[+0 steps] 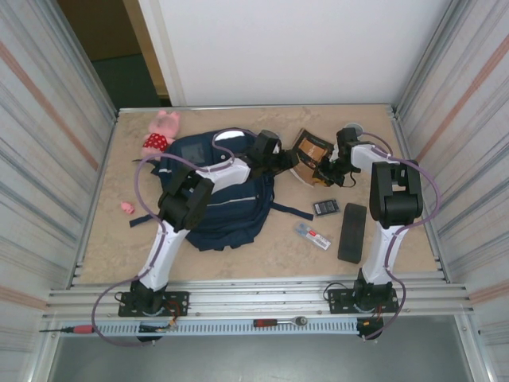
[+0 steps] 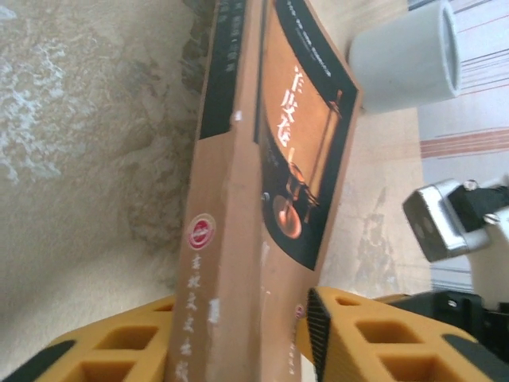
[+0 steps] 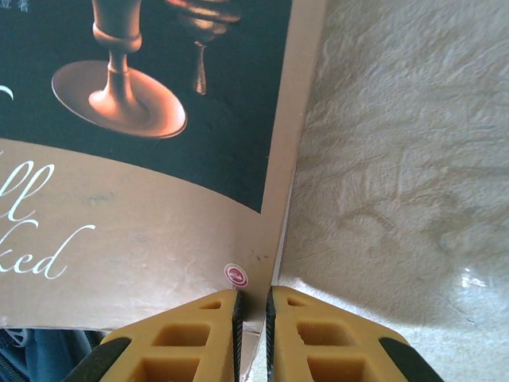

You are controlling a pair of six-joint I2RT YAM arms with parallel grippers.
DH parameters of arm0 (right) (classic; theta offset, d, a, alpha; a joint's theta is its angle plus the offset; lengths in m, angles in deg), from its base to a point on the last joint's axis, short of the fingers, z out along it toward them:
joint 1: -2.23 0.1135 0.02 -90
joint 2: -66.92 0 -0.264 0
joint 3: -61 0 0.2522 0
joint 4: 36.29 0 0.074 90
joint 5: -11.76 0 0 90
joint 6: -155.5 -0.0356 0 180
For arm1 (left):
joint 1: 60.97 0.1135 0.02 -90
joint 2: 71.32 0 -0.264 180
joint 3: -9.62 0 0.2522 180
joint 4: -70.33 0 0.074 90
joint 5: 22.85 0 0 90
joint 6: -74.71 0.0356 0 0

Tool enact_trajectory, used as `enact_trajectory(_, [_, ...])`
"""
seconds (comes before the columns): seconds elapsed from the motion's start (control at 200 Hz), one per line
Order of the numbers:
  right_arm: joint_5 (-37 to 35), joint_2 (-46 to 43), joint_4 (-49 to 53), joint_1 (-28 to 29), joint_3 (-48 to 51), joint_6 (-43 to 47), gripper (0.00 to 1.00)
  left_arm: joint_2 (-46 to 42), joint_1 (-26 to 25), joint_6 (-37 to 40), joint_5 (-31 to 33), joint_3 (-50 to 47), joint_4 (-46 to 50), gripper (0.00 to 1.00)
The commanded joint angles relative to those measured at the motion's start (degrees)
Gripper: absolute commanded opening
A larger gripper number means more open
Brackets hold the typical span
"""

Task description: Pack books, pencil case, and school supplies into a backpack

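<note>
We see the dark book (image 1: 312, 148) just right of the backpack (image 1: 215, 205), not inside it. Our left gripper (image 2: 238, 322) is closing on its spine from both sides. Our right gripper (image 3: 253, 298) pinches its cover edge, almost closed.

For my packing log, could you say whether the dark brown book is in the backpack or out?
Out: the book is beside the backpack, its edge pinched by the right hand, the left hand around its spine.
</note>
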Motion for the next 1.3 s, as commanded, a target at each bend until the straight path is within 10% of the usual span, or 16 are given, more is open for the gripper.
enact_trajectory(0.0, [2.8,-1.4,2.1,1.1,1.5,-0.9,0.15,1.4,-1.7,2.8,2.2,3.8,2.3,0.27])
enact_trajectory(0.18, [2.4,-4.2,0.5,0.1,2.5,-1.5,0.22,0.7,-1.7,6.8,4.8,4.8,4.0,0.0])
enact_trajectory(0.401, [-0.5,-14.4,-3.7,-1.5,5.9,-2.3,0.6,-9.2,-1.6,10.0,4.7,-4.0,-3.3,0.0])
enact_trajectory(1.037, [2.6,-64.2,-31.0,-0.8,33.6,-16.3,0.8,-46.0,-3.6,2.9,-1.3,-38.0,-30.6,0.0])
enact_trajectory(1.293, [6.0,-66.0,-41.7,4.0,38.9,-25.4,0.92,-53.2,-6.6,-1.4,-0.2,-44.0,-37.5,0.0])
